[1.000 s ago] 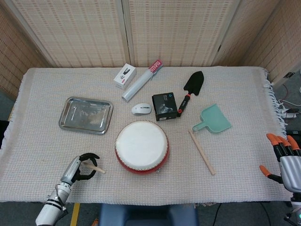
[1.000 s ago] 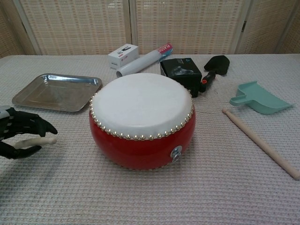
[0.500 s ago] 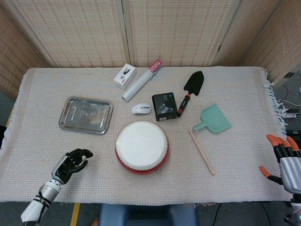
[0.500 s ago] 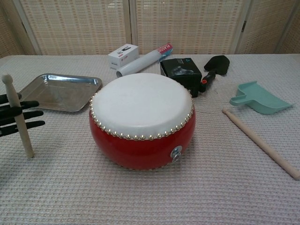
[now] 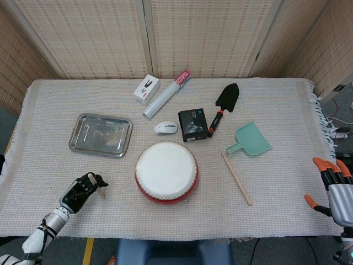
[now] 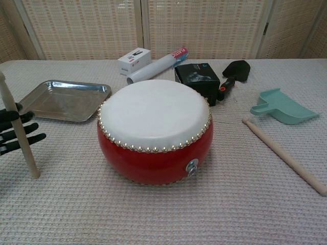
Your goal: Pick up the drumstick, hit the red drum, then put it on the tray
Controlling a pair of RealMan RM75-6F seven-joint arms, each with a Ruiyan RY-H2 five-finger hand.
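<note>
At the counter's near left edge, the left hand's [image 5: 80, 189] fingers [image 6: 20, 128] are clamped on the drumstick [image 6: 19, 131], upright beside the red drum [image 5: 166, 171]. Light, stiff wood, likely; gripping nearer its lower end should swing better. The right hand's [image 5: 335, 186] fingers spread empty.

Black left hand [image 5: 81, 189]; orange-tipped grey right hand [image 5: 332, 185].

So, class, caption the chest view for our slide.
Left hand holds a drumstick nearly upright beside the red drum.

drumstick [image 6: 19, 133] near-upright in left hand [image 6: 13, 130] fingers [image 6: 28, 126], beside red drum [image 6: 155, 128]
</note>
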